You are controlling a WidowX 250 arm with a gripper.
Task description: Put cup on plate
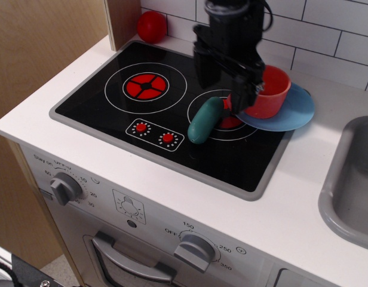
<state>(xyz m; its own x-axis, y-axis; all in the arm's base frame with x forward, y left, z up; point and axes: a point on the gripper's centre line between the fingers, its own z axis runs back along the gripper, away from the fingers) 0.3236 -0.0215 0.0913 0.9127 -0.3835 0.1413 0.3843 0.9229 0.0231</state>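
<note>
The red-orange cup (269,92) stands upright on the light blue plate (294,110), which lies over the right rear corner of the black stovetop (112,107). My black gripper (221,84) hangs just left of the cup, above the right burner. Its jaws are spread apart and hold nothing. One fingertip (239,98) is close to the cup's left side and hides the handle area.
A dark green toy vegetable (202,121) lies on the right burner, just below the gripper. A small red ball (152,26) sits at the back by a wooden panel (121,21). A grey sink (351,179) is to the right. White tiled wall behind.
</note>
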